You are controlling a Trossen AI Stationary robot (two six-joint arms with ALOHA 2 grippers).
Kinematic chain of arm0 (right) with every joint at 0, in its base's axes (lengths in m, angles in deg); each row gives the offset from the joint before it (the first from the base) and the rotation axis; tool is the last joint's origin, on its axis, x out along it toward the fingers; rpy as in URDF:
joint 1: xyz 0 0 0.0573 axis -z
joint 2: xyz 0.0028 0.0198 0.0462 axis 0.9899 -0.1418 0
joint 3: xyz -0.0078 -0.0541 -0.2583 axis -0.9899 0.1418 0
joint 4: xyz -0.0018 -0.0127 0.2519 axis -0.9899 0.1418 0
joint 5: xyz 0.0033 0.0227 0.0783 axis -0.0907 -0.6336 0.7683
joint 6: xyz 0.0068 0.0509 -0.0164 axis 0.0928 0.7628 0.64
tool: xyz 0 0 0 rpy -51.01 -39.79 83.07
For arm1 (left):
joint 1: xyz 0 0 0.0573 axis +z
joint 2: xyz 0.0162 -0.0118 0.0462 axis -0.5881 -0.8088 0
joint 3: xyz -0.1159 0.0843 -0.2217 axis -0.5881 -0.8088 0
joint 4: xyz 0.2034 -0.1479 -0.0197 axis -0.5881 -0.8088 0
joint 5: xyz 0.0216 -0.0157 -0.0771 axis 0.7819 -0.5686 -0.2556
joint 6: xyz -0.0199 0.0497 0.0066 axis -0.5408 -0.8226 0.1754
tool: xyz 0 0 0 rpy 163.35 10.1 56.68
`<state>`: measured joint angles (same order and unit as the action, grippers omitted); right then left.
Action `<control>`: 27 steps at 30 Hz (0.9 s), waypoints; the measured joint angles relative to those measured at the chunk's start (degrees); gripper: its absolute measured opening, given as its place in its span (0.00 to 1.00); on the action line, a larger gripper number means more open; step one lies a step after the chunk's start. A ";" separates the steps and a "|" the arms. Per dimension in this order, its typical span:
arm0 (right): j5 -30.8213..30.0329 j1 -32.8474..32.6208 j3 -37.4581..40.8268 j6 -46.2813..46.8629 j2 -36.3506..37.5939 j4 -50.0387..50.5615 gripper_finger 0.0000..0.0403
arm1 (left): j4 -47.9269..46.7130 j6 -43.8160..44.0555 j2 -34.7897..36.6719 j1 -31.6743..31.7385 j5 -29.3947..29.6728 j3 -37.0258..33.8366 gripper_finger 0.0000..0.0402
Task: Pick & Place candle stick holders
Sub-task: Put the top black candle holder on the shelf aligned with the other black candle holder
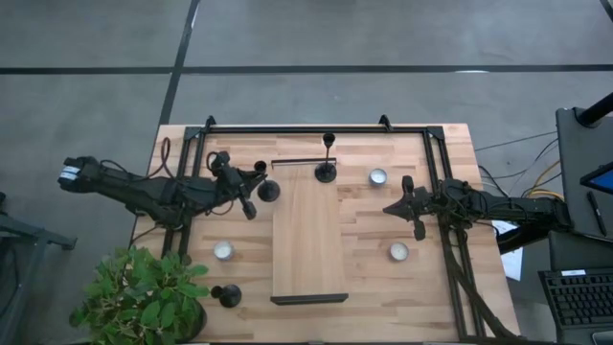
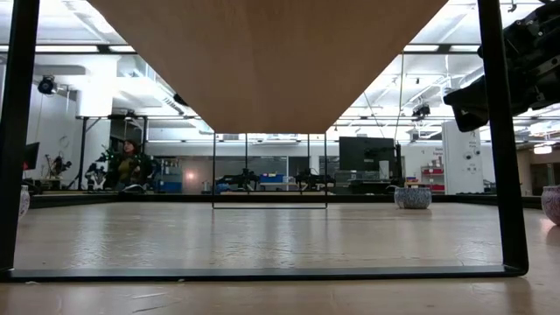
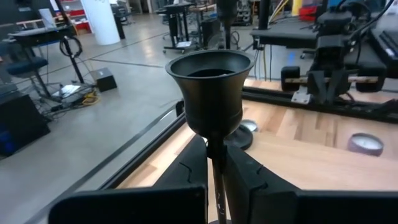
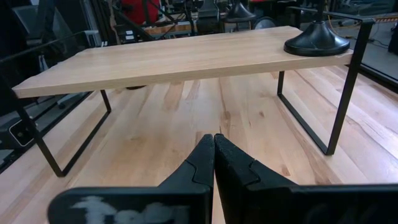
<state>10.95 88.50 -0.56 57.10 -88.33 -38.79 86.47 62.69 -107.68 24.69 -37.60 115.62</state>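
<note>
Three black candle stick holders show. One stands by its round base at the far end of the wooden riser shelf (image 1: 308, 240), stem upright (image 1: 328, 171). One stands on the table at the near left (image 1: 228, 295), beside the plant. My left gripper (image 1: 257, 179) (image 3: 216, 155) is shut on the third (image 1: 269, 190) just left of the shelf; its cup (image 3: 211, 81) rises above the fingers. My right gripper (image 1: 391, 208) (image 4: 214, 142) is shut and empty over the table, right of the shelf. My left gripper pinches the holder's thin stem (image 3: 215, 167) between its two fingers, just below the cup. The fingers come roughly level from the table's left and lie across the stem. The holder stands upright. Whether its base (image 1: 271, 191) rests on the table I cannot tell.
Three white tealights in silver cups sit on the table: far right of the shelf (image 1: 377, 176), near right (image 1: 398, 251) and near left (image 1: 223, 250). A potted plant (image 1: 144, 299) fills the near left corner. Black frame rails (image 1: 316, 129) run along the table's far side and both ends.
</note>
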 joint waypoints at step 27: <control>0.02 0.00 0.00 -0.02 0.00 -0.01 0.02 | 17.50 -3.83 -14.31 9.89 -4.90 3.06 0.04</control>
<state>10.97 88.51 -0.56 57.08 -88.33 -38.80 103.98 58.86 -121.99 34.58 -42.50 118.68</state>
